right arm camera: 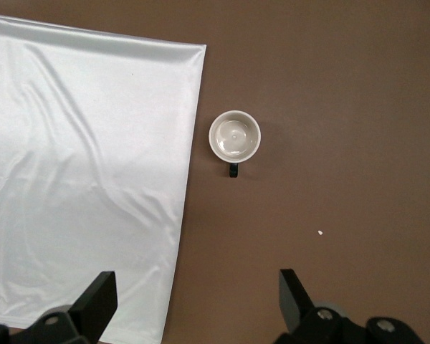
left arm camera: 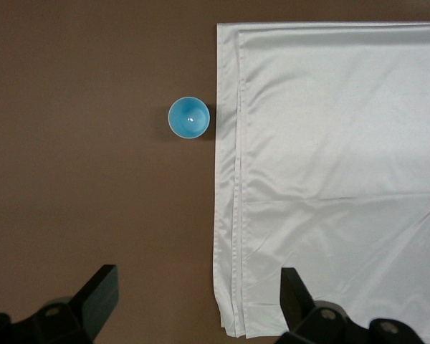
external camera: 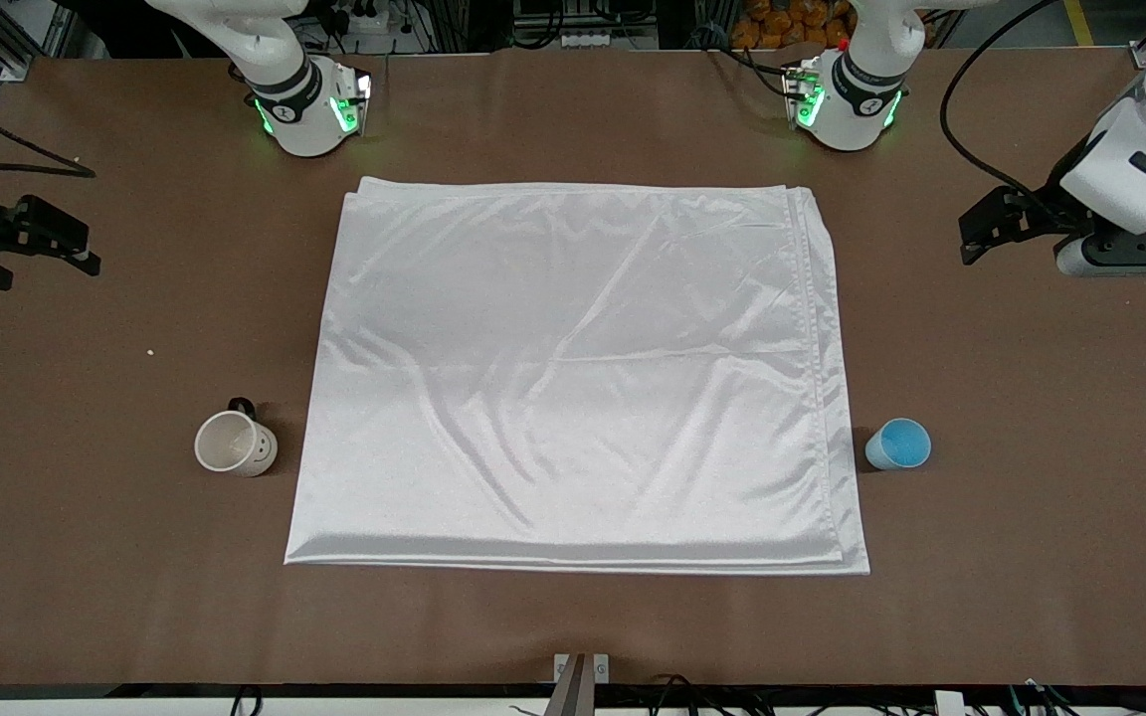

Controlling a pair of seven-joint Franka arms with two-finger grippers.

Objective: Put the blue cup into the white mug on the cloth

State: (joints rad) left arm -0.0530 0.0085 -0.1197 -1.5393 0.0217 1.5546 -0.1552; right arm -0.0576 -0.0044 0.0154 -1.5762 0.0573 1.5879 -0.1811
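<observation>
The brown bench (external camera: 86,557) carries everything, and the biggest thing on it is the cloth (external camera: 573,368), a shiny white rectangle folded in layers, creased, lying flat in the middle between the two arm bases. The white mug (external camera: 235,444) stands upright on the bare bench just beside the cloth's edge toward the right arm's end, not touching it, its dark handle turned away from the front camera; from the right wrist view the mug (right arm camera: 234,136) looks empty. The blue cup (external camera: 899,444) stands upright on the bare bench just beside the cloth's edge toward the left arm's end, about as near the front camera as the mug; the left wrist view shows the cup (left arm camera: 188,117) open side up, with the cloth (left arm camera: 330,179) close by. The left tool (external camera: 1006,231) hangs over bare bench at its own end, released, fingers spread wide and holding nothing. The right tool (external camera: 31,244) hangs likewise over its end, also released and empty.
</observation>
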